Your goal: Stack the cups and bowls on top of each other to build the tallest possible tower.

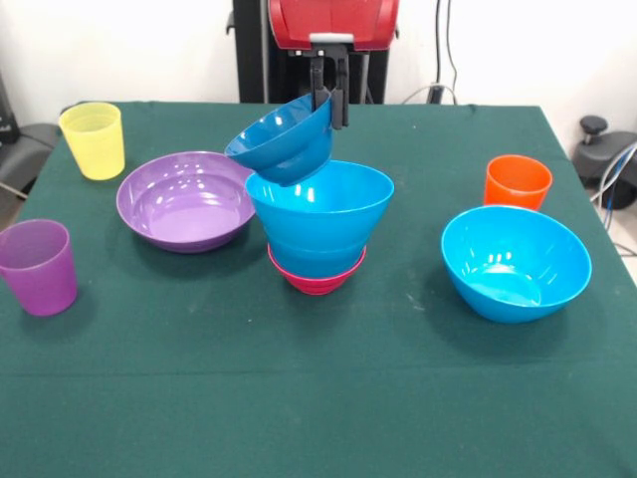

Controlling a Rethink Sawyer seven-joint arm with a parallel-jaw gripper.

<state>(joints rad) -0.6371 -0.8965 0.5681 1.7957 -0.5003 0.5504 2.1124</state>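
Note:
My gripper (pixel 329 108) hangs from the top centre and is shut on the rim of a small blue bowl (pixel 279 144), which tilts to the left just above the tower. The tower (pixel 318 224) is a larger blue bowl (pixel 320 214) sitting in a small magenta bowl (pixel 317 276) at the table's middle. A wide shallow purple bowl (pixel 184 199) lies to its left. Another blue bowl (pixel 516 261) stands at the right. The yellow cup (pixel 94 139) is at the far left, the purple cup (pixel 38 266) at the near left, the orange cup (pixel 518 182) at the right.
The table has a dark green cloth (pixel 318 398). The robot's red and black pedestal (pixel 333 25) stands behind the far edge. Cables and a black object (pixel 602 149) lie off the table's right side.

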